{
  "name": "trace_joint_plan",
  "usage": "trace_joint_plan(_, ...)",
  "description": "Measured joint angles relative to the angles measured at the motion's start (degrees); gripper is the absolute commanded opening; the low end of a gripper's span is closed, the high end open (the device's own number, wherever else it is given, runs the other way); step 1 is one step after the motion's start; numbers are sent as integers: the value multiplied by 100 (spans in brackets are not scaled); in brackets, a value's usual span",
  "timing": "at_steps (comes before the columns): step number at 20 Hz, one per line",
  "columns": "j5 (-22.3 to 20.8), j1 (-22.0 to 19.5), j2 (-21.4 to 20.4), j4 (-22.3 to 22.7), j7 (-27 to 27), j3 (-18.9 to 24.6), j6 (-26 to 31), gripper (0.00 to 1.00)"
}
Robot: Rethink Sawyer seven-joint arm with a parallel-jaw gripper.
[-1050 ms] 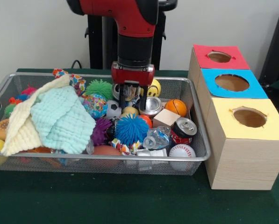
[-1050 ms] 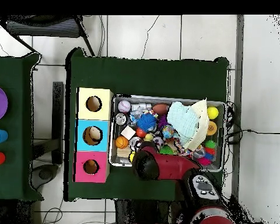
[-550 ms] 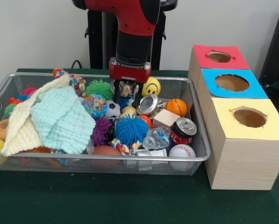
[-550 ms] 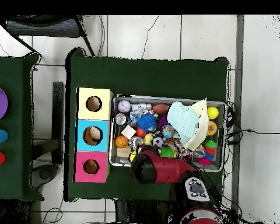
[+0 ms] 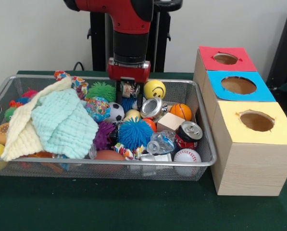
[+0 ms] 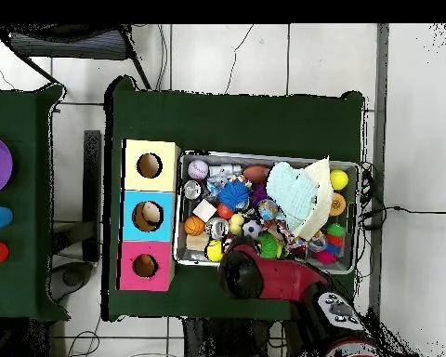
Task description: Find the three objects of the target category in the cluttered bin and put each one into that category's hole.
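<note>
My gripper [image 5: 129,92] is down in the far middle of the wire bin [image 5: 109,163], shut on a small crumpled, patterned can-like object [image 5: 129,89] held between its fingers. Around it lie a soccer ball [image 5: 116,112], a yellow smiley ball [image 5: 155,89], a silver can [image 5: 154,108], a red can [image 5: 188,133] and a crushed plastic bottle [image 5: 161,143]. Three boxes stand right of the bin, with a red hole [image 5: 225,58], a blue hole [image 5: 238,85] and a yellow hole [image 5: 256,121]. From overhead the red arm [image 6: 264,279] hides the gripper.
Mint and cream cloths [image 5: 61,122] cover the bin's left half. A blue spiky ball [image 5: 135,133], basketball [image 5: 181,110], baseball [image 5: 187,156] and wooden block [image 5: 171,121] crowd the right half. From overhead the boxes [image 6: 149,216] sit left of the bin.
The gripper has stayed down in the clutter with the small patterned object between its fingers and shifted slightly left in the front view. The smiley ball is now fully exposed.
</note>
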Motion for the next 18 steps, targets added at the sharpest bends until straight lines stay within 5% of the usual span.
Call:
trace_joint_plan(7,89,-238,-40,208,0,189,-55,100)
trace_joint_plan(18,208,-51,-119,272,0,212,-51,100)
